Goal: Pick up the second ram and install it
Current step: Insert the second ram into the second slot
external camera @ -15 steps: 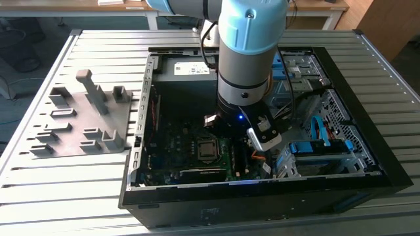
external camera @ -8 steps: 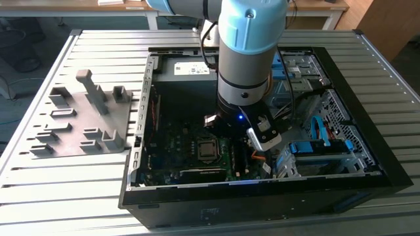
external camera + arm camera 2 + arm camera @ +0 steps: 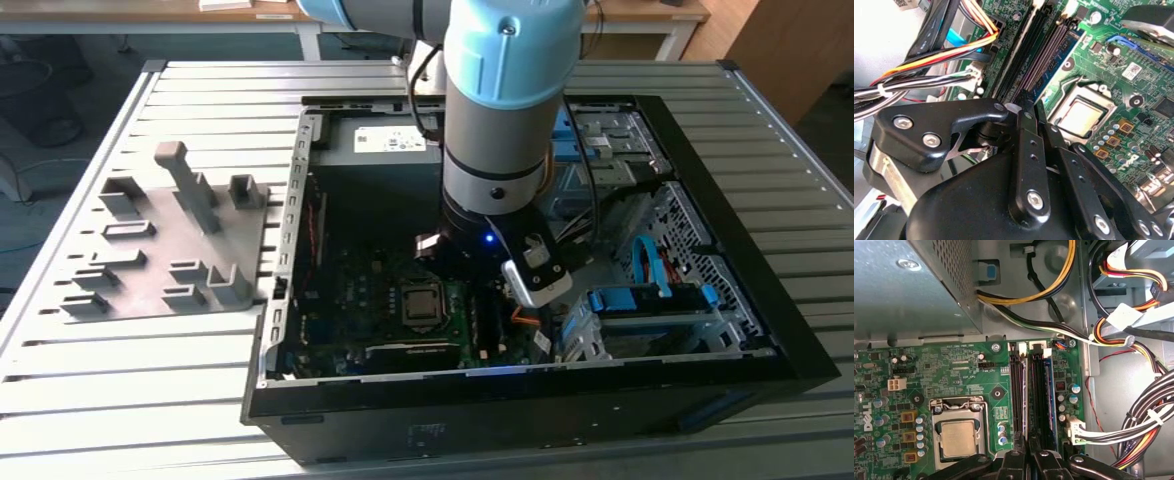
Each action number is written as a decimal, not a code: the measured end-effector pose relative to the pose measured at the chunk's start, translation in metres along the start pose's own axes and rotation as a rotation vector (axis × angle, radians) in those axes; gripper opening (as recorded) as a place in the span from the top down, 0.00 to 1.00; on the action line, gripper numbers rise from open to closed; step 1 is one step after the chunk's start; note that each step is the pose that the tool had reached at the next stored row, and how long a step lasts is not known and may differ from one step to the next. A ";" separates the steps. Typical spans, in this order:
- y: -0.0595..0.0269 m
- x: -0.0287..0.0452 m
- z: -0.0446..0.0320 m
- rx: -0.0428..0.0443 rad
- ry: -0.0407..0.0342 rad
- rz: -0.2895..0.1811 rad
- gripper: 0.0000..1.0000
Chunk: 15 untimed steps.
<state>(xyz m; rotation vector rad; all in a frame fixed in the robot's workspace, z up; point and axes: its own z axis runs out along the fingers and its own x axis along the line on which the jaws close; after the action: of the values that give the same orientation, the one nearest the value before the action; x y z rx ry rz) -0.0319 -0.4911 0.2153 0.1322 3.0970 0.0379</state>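
Observation:
The second ram (image 3: 1025,395) shows edge-on as a thin pale strip among the memory slots (image 3: 1037,390) of the motherboard, and it runs straight in between my fingertips. My gripper (image 3: 1027,442) is shut on it about midway along the slots. How deep the stick sits in its slot I cannot tell. In the second wrist view the gripper (image 3: 1033,100) has its two black fingers pressed close together just over the slots (image 3: 1019,55). In the exterior view the gripper (image 3: 470,262) reaches down into the open computer case, beside the processor socket (image 3: 420,305).
Bundled power cables (image 3: 1144,425) lie close beside the slots, and the processor socket (image 3: 956,432) is on their other side. The grey power supply (image 3: 909,290) stands beyond the slots' far end. A grey fixture plate (image 3: 160,250) lies at the exterior view's left, and blue brackets (image 3: 647,300) sit inside the case.

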 end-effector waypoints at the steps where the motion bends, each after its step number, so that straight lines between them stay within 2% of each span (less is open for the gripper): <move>1: 0.0000 0.0000 0.0001 0.0002 0.0000 0.000 0.86; 15: 0.0000 0.0001 0.0024 0.0001 0.0002 -0.009 0.86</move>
<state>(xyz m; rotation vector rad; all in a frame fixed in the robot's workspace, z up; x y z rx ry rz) -0.0318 -0.4911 0.2129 0.1178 3.0977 0.0375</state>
